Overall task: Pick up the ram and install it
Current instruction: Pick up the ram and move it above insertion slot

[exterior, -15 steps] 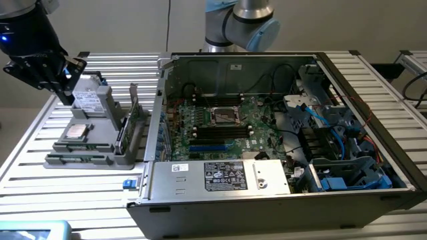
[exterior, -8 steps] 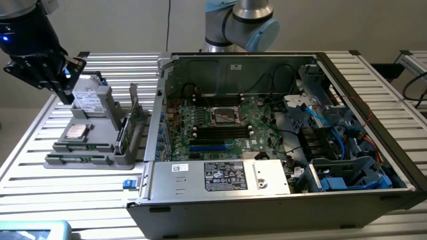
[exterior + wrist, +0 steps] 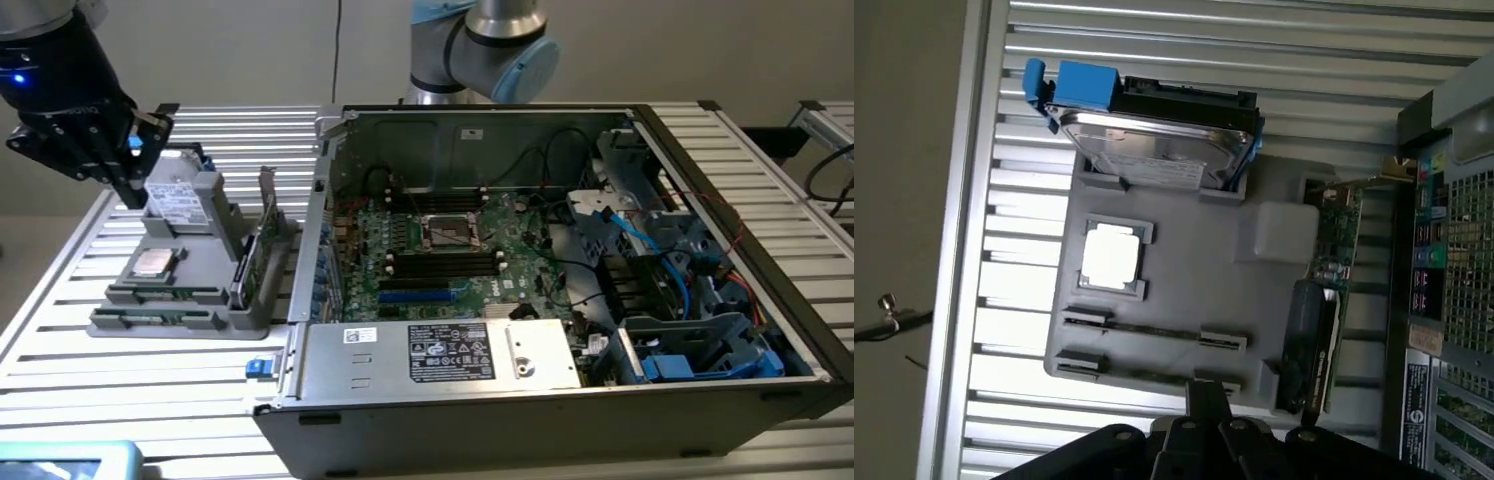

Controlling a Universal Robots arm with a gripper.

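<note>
My jaws are closed tight with nothing between them. In the exterior view they hang above the far end of a grey moulded parts tray (image 3: 200, 328) that sits on the slatted aluminium tabletop (image 3: 54, 330), toward the exterior view's left. I cannot see them touching anything.

The ram, a long, thin green circuit-board stick (image 3: 166, 296), stands on its long edge in a pair of grey clips in the tray, just beside a square silver processor chip (image 3: 151, 264). A second green stick of the same kind (image 3: 155, 318) stands in the next row of clips, along the tray's outer edge. In the wrist view both rows run as thin dark lines across the tray, the ram (image 3: 1154, 330) nearer the processor. My dark closed fingertips (image 3: 1206, 398) show in front of the outer row.

At the tray's other end a silver hard drive in a blue-and-black carrier (image 3: 1154, 140) leans in its cradle. A taller green expansion card with a black cooler (image 3: 1336, 235) stands upright along the side of the tray nearest the computer.

The open black desktop computer case (image 3: 534, 425) lies on its side just beside the tray, toward the exterior view's right. Its green motherboard (image 3: 521, 215) is exposed, with rows of black memory slots (image 3: 441, 266) near the central socket.
</note>
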